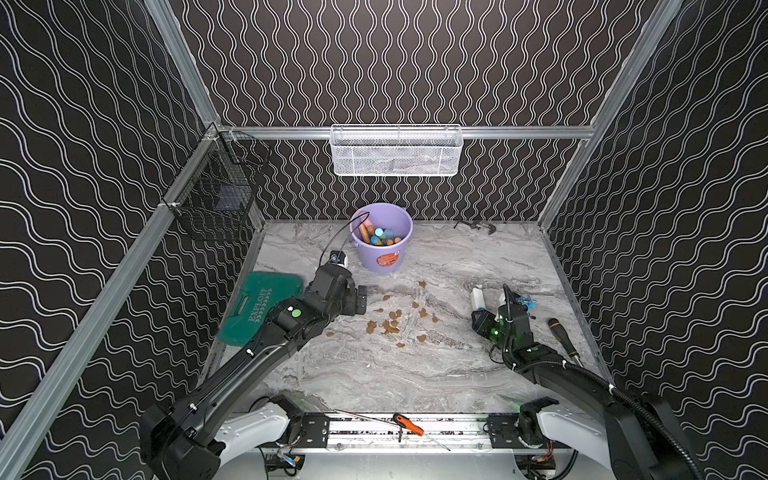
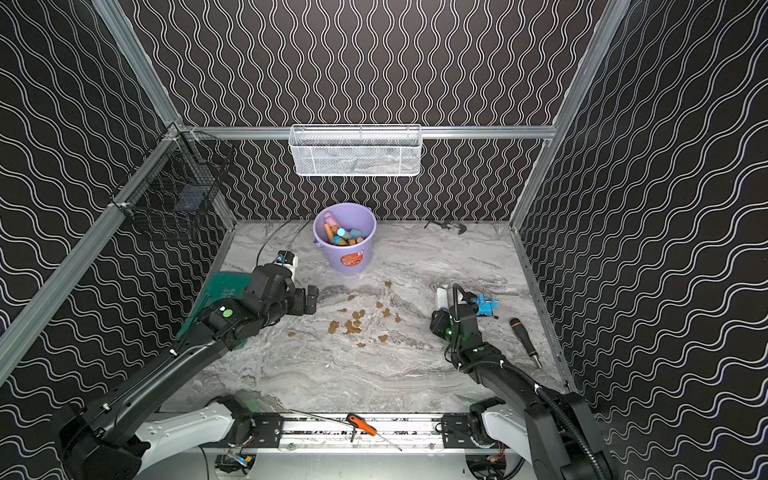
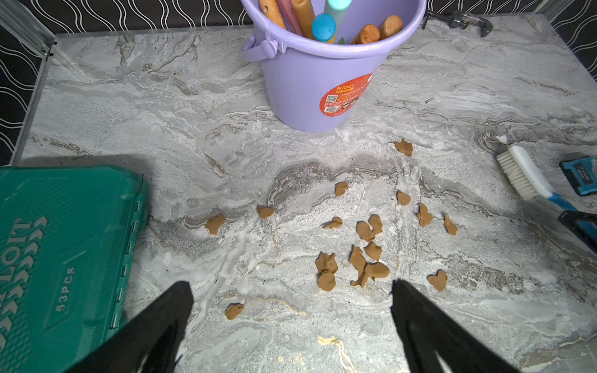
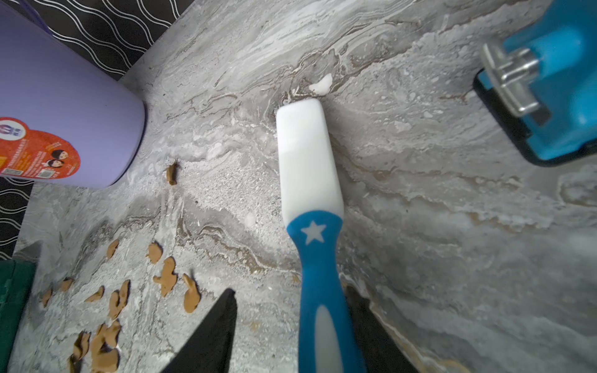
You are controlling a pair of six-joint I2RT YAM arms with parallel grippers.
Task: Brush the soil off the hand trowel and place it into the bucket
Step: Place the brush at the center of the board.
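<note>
The lavender bucket (image 1: 382, 253) (image 3: 310, 90) stands at the back of the marble table with several wooden and coloured handles (image 3: 323, 25) sticking out. I cannot single out the hand trowel among them. Brown soil clumps (image 1: 390, 326) (image 3: 365, 258) (image 4: 113, 300) lie scattered mid-table. My left gripper (image 1: 361, 299) (image 3: 290, 284) hovers open over the table beside the clumps, with nothing between its fingers. A white-and-blue brush (image 4: 307, 161) (image 3: 523, 174) lies flat on the table. My right gripper (image 4: 290, 292) straddles its blue handle, open, with a gap showing at one finger.
A green tool case (image 1: 257, 305) lies under the left arm. A blue vise (image 1: 524, 300) and a black-handled screwdriver (image 1: 561, 338) sit by the right arm. White mesh basket (image 1: 395, 151) and black wire basket (image 1: 220, 191) hang on the walls. An orange-handled tool (image 1: 409, 424) rests on the front rail.
</note>
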